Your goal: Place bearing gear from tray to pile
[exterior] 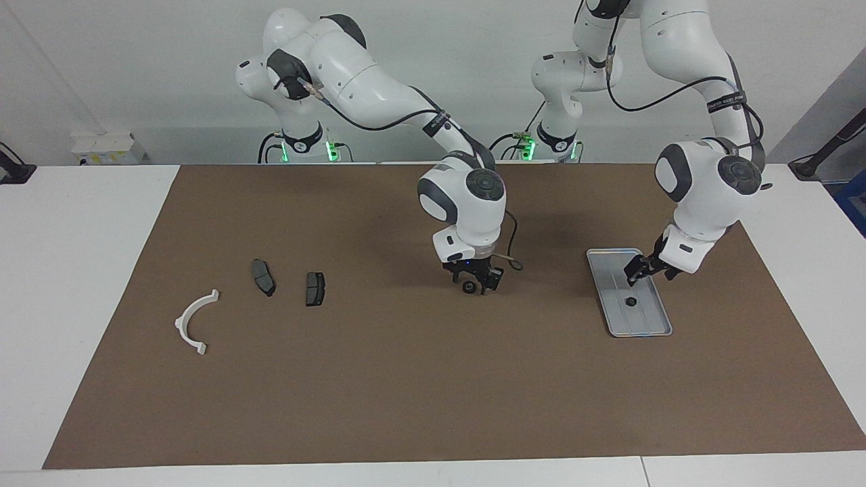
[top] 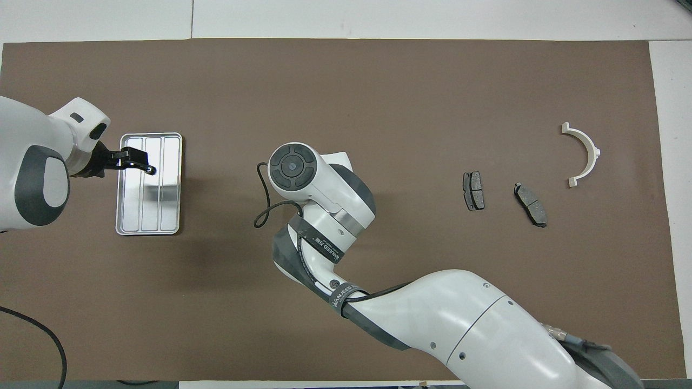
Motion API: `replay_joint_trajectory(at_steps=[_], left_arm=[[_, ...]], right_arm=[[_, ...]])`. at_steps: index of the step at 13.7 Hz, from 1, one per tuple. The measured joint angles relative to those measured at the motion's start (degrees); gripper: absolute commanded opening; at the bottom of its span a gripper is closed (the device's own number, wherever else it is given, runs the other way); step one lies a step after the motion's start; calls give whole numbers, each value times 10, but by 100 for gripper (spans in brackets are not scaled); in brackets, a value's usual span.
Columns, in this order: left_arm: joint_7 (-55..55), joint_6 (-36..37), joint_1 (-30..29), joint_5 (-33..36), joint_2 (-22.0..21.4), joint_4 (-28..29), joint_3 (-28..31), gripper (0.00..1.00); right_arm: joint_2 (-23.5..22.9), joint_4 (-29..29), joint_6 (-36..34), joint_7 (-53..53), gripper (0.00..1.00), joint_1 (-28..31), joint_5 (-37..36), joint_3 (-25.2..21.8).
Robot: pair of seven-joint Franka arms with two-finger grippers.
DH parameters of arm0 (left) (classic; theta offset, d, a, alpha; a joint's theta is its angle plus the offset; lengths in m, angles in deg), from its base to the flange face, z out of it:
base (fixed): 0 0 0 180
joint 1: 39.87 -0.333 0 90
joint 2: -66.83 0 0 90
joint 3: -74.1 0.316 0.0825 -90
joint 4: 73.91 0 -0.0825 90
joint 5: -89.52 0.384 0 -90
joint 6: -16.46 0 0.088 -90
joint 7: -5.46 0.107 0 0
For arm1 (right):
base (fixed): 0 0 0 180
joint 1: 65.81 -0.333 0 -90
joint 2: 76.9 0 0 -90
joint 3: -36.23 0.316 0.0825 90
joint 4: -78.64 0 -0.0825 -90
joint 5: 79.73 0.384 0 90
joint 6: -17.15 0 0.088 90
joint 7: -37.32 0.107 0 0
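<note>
A small black bearing gear (exterior: 467, 287) lies on the brown mat mid-table. My right gripper (exterior: 475, 284) is down at it, touching or nearly touching; whether it grips the gear I cannot tell. The right arm's hand (top: 319, 186) hides this gear in the overhead view. Another black gear (exterior: 630, 302) rests in the silver tray (exterior: 646, 321) toward the left arm's end. My left gripper (exterior: 648, 270) hangs open and empty over the tray (top: 162, 210). The pile lies toward the right arm's end: a white bracket (exterior: 193, 323) and two dark pads (exterior: 263, 276) (exterior: 314, 288).
The brown mat (exterior: 406, 392) covers most of the white table. A loose black cable (top: 265, 208) hangs beside the right arm's hand. In the overhead view the bracket (top: 586, 154) and pads (top: 473, 190) (top: 531, 203) lie spread apart.
</note>
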Motion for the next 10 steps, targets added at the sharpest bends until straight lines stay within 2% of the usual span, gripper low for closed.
replay_joint_trajectory(at_steps=[1,4,6,7,10], left_arm=[[0,0,0,0,0,1,0,100],[0,0,0,0,0,3,1,100],[0,-11,0,0,0,5,0,100],[0,-19,0,0,0,7,0,100],[0,-37,0,0,0,18,0,100]], right_arm=[[0,0,4,0,59,0,0,0],[-1,0,11,0,40,0,0,0],[-1,0,13,0,6,0,0,0],[-1,0,15,0,0,0,0,0],[-1,0,15,0,0,0,0,0]])
